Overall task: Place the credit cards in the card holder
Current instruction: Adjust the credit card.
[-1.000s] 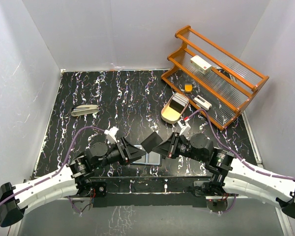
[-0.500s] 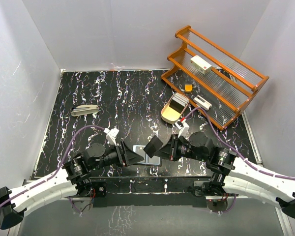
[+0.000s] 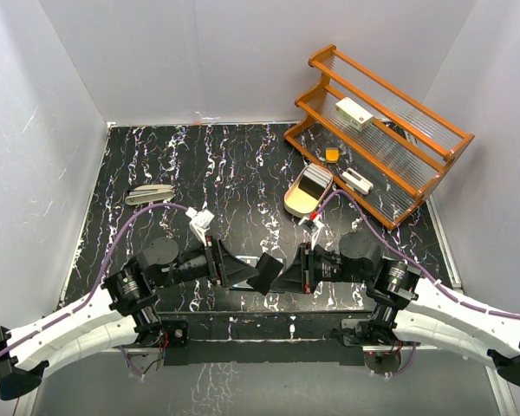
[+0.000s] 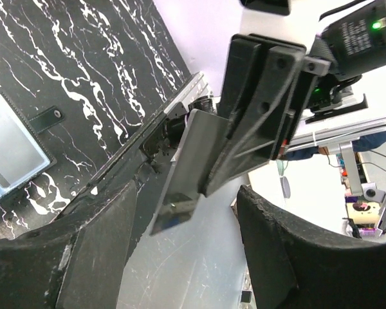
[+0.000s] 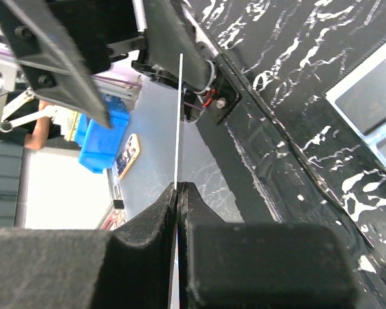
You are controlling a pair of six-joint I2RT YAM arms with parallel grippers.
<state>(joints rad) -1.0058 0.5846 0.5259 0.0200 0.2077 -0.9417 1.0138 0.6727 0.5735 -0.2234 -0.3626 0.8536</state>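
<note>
Grey flat card [image 4: 185,158] clenched edge-on by right end effector [image 5: 178,188]; left end effector [image 4: 188,215], rough black pads, released.

card holder [image 4: 13,148] cut off at left edge, mostly hidden from above

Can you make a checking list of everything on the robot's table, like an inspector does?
Surface: black table top with white veins.
Job's things: one dark grey card held up off the table; card holder lying open.
Clutter: wooden rack, white box on it, cream tray, pale clip at far left.
Grippers: right gripper shut on the card; left gripper open around it.
Cables: purple cable along each arm.
Surroundings: plain white walls.
</note>
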